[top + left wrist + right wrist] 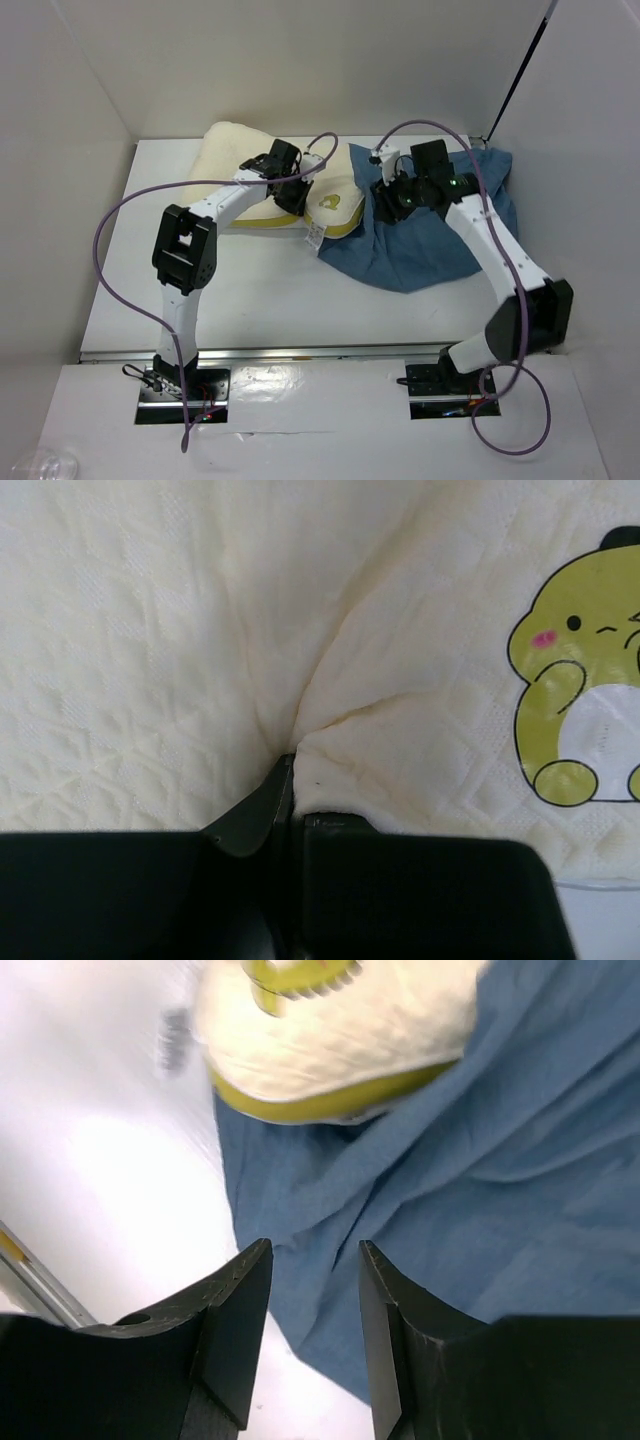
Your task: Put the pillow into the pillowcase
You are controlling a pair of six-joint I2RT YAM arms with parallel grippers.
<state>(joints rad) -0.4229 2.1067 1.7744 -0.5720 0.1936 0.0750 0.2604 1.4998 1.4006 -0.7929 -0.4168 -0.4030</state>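
Observation:
The cream-yellow pillow point(225, 150) lies at the back of the table, its right end with a yellow-green cartoon emblem point(585, 700) resting on the left edge of the dusty-blue pillowcase point(420, 250). My left gripper point(292, 192) is shut on a pinched fold of the pillow point(200, 630), and the fabric bunches at the gripper point(295, 770). My right gripper point(388, 198) hovers open over the wrinkled pillowcase point(480, 1160), with nothing between its fingers. The right wrist view shows the gripper point(315, 1260) just below the pillow's yellow-piped end point(340, 1030). That end sits outside the pillowcase.
White walls point(60, 120) close in the table on the left, back and right. A purple cable point(115, 215) loops off each arm. A dark pole point(520, 70) leans at the back right. A metal rail point(300, 352) runs along the table's front edge.

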